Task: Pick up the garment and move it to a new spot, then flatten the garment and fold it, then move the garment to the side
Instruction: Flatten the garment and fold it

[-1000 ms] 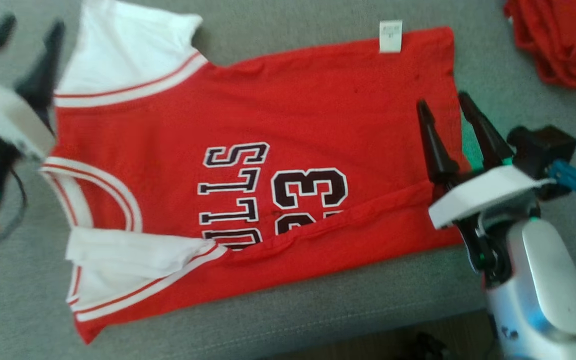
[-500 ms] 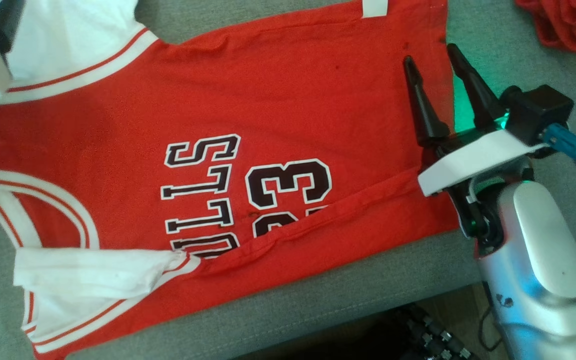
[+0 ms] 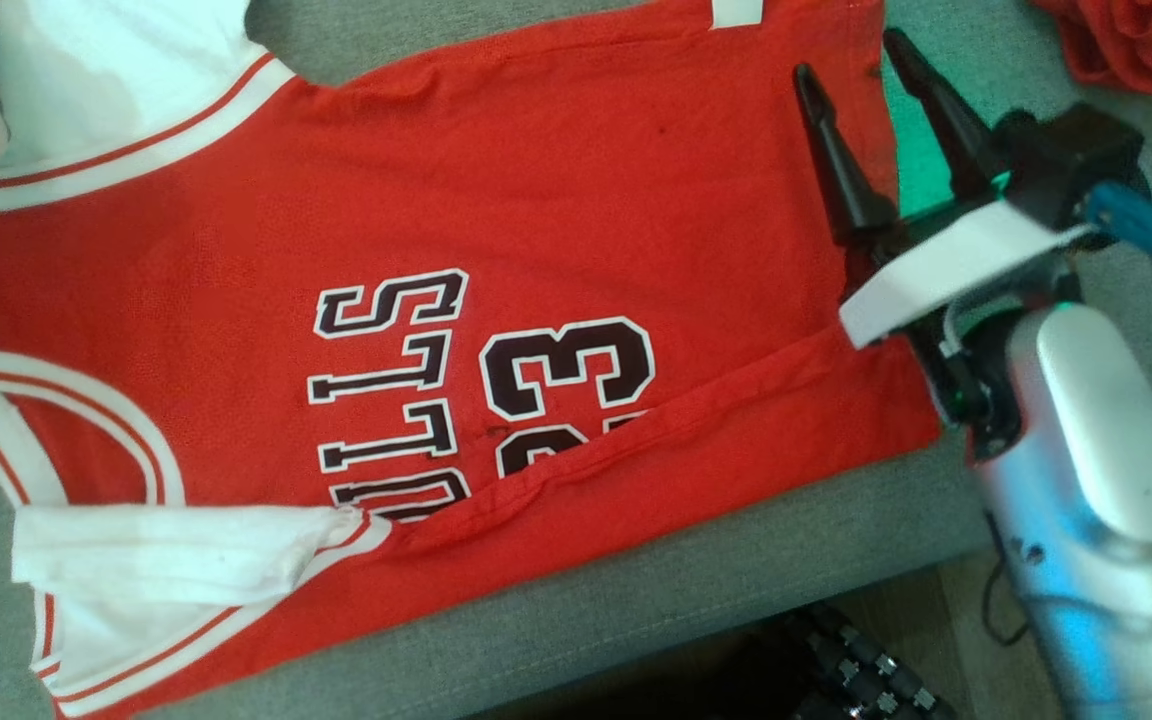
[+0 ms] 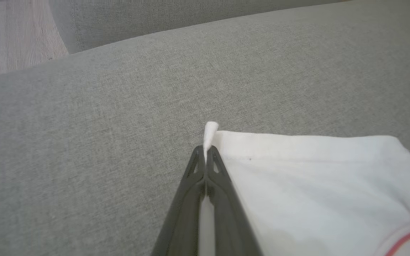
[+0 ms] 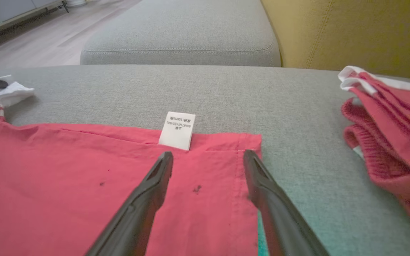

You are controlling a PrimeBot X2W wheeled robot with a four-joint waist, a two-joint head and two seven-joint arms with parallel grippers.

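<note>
The garment (image 3: 536, 200) is a red jersey with white sleeves and black lettering, lying flat on the grey sofa cushion (image 3: 636, 620); its near side is folded over. In the left wrist view my left gripper (image 4: 205, 153) is shut on the corner of the white sleeve (image 4: 315, 185), and a tip of cloth pokes out past the fingertips. My right gripper (image 3: 846, 55) hovers open over the hem's far corner. In the right wrist view the right gripper (image 5: 208, 153) has its fingers spread just short of the white care label (image 5: 177, 129).
A heap of other red clothing (image 3: 1136, 40) lies at the far right of the cushion, near a yellow cushion (image 5: 351, 32). A second grey cushion (image 5: 180, 32) lies beyond. The sofa's front edge drops to the floor (image 3: 886, 680).
My left gripper has closed on the white sleeve corner. The right gripper has moved farther along the hem toward the label. The head camera has shifted, sliding the jersey left in view.
</note>
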